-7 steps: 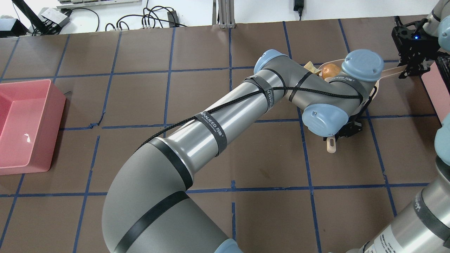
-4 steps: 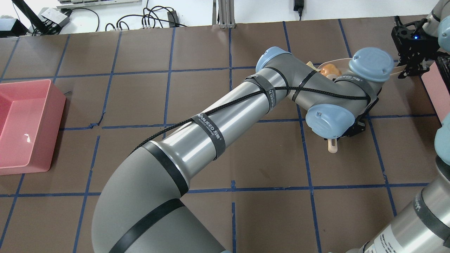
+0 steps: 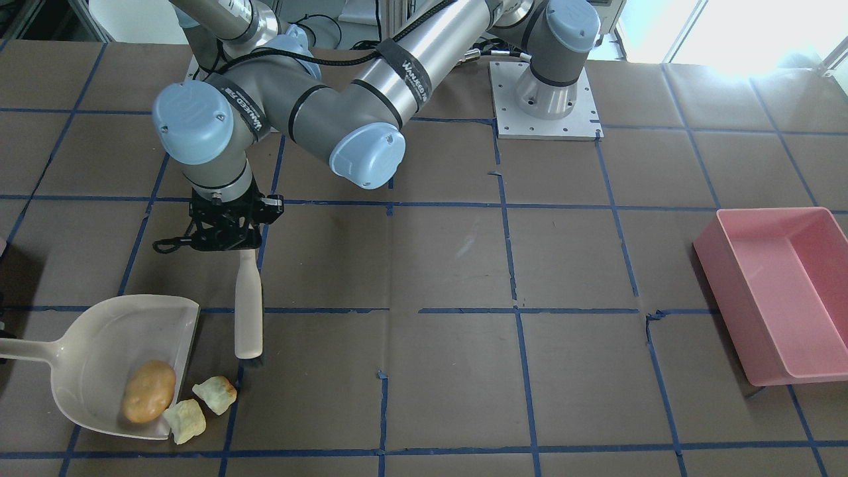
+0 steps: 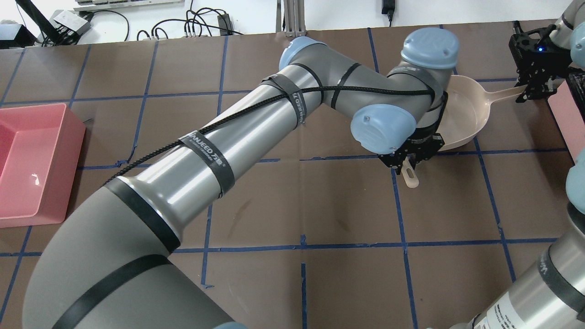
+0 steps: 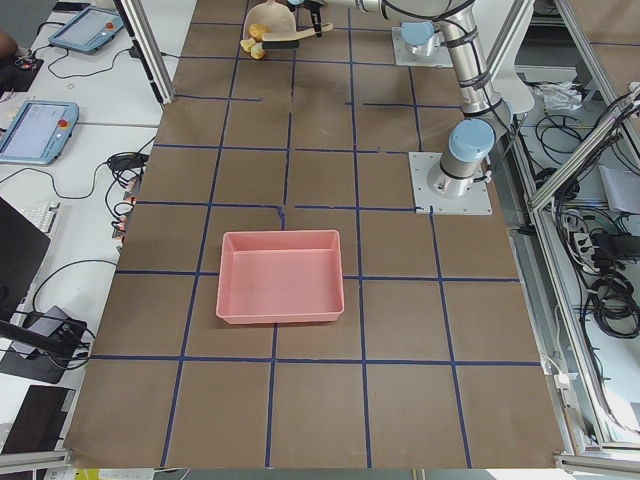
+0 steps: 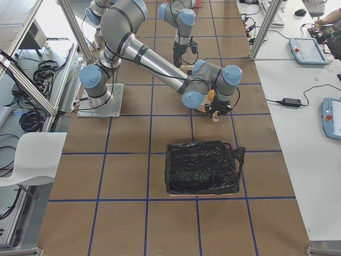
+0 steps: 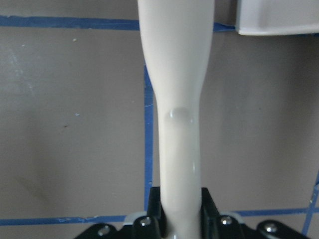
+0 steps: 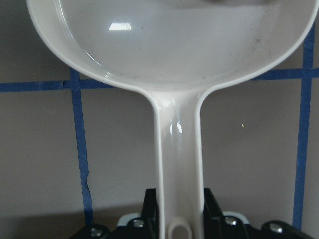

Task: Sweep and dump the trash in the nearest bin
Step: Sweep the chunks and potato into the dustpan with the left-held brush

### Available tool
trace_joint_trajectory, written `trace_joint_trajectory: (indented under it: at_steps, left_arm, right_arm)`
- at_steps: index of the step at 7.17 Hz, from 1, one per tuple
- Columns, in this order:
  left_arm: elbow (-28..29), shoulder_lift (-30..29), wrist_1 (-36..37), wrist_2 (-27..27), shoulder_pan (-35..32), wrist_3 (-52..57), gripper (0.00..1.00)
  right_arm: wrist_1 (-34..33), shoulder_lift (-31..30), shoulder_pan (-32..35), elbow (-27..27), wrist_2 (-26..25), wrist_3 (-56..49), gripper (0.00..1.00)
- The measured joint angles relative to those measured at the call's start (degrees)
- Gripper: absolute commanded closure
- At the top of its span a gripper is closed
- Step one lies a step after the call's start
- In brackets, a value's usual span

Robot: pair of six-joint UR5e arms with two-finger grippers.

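Observation:
My left gripper (image 3: 245, 244) is shut on the cream handle of a brush (image 3: 249, 311), whose dark bristles hang above the table just right of the dustpan's mouth. The cream dustpan (image 3: 93, 351) lies flat; my right gripper (image 8: 179, 215) is shut on its handle. Of the trash, a tan potato-shaped lump (image 3: 149, 391) sits inside the pan. Two pale yellow-green chunks (image 3: 184, 421) (image 3: 215, 395) lie at the pan's lip. In the overhead view the left wrist hides the trash. The bin (image 4: 564, 108) shows as a pink edge at far right, beside my right gripper (image 4: 530, 91).
A large pink tray (image 3: 775, 298) stands far off on the other side of the table. In the exterior right view a black bag (image 6: 202, 168) covers the bin near the arms. Blue tape lines grid the brown table (image 3: 450, 371).
My left arm has swung its wrist up and away from the dustpan and pulled the brush a little to the view's left. The trash that showed in the overhead view is now hidden. The right arm stays put.

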Motion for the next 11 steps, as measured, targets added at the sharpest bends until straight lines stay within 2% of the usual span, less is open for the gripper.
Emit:
trace_joint_trajectory:
  at_steps: [1, 3, 4, 6, 8, 11]
  left_arm:
    - [3.0, -2.4, -0.2, -0.3, 1.8, -3.4, 1.0]
    - [15.8, -12.3, -2.2, -0.6, 2.8, -8.9, 1.0]
    - [19.6, -15.2, -3.6, -1.4, 2.7, -9.5, 1.0]
    - [21.6, -17.0, -3.6, -3.1, 2.4, -5.0, 1.0]
    - [21.6, -18.1, -2.8, -2.9, 0.9, 4.0, 1.0]
    - [21.6, -19.4, -0.9, 2.6, -1.9, 17.6, 1.0]
  right_arm:
    - [0.0, 0.0, 0.0, 0.0, 0.3, 0.0, 1.0]
    - [0.0, 0.0, -0.2, 0.0, 0.7, 0.0, 1.0]
    - [0.0, 0.1, -0.2, 0.0, 1.1, 0.0, 1.0]
    - [0.0, 0.1, -0.2, 0.2, 1.2, 0.0, 1.0]
    - [-0.1, 0.1, -0.3, 0.4, 1.2, 0.1, 1.0]
    - [0.0, 0.1, -0.3, 0.4, 1.2, -0.1, 1.0]
